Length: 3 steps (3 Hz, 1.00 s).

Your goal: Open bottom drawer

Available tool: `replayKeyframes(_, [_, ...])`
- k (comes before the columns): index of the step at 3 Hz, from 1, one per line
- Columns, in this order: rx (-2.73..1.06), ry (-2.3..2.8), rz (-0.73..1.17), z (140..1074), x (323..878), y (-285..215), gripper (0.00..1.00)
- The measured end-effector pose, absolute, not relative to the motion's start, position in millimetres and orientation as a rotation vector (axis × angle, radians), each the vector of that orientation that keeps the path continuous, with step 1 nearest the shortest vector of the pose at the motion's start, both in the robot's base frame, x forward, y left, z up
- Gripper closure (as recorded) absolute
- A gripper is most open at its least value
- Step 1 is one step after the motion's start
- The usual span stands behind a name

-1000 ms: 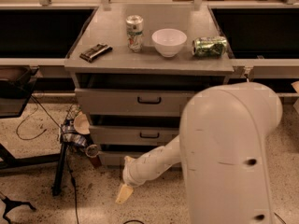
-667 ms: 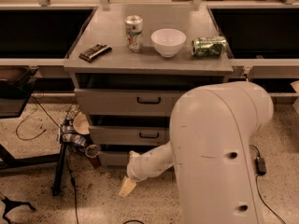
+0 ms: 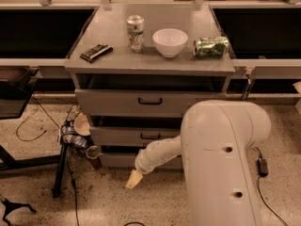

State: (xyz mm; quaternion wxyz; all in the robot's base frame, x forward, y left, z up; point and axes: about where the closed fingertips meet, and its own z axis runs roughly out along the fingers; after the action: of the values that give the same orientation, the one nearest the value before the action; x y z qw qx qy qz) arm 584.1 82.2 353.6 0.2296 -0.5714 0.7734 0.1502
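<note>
The bottom drawer [image 3: 116, 160] is the lowest grey front of the three-drawer cabinet. Only its left part shows, because my white arm [image 3: 221, 164] crosses in front of it and hides its handle. It looks closed. My gripper [image 3: 133, 179] hangs at the end of the forearm, just above the floor, in front of and slightly below the bottom drawer's front, left of its centre. The middle drawer [image 3: 117, 136] and top drawer [image 3: 108, 101] sit above, each with a small black handle.
On the cabinet top stand an upright can [image 3: 135, 33], a white bowl [image 3: 170, 42], a crushed green can [image 3: 211, 46] and a flat black object [image 3: 96, 52]. Clutter [image 3: 75, 133] and a black stand [image 3: 60, 171] sit left of the cabinet. A power adapter [image 3: 262, 166] lies on the floor at right.
My gripper has moved down and to the right, closer to the bottom drawer's front. The arm's large link has shifted left in the view.
</note>
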Motion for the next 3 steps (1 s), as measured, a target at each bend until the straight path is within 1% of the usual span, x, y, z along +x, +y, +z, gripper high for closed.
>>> replayKeyframes(1, [-1.567,2.26,0.424,331.1,603.2,66.9,0.0])
replayKeyframes(2, [-1.519,2.426,0.326,311.7,627.4,51.1,0.0])
replayKeyframes(3, [-1.493,2.544,0.255,297.9,639.7,42.3,0.0])
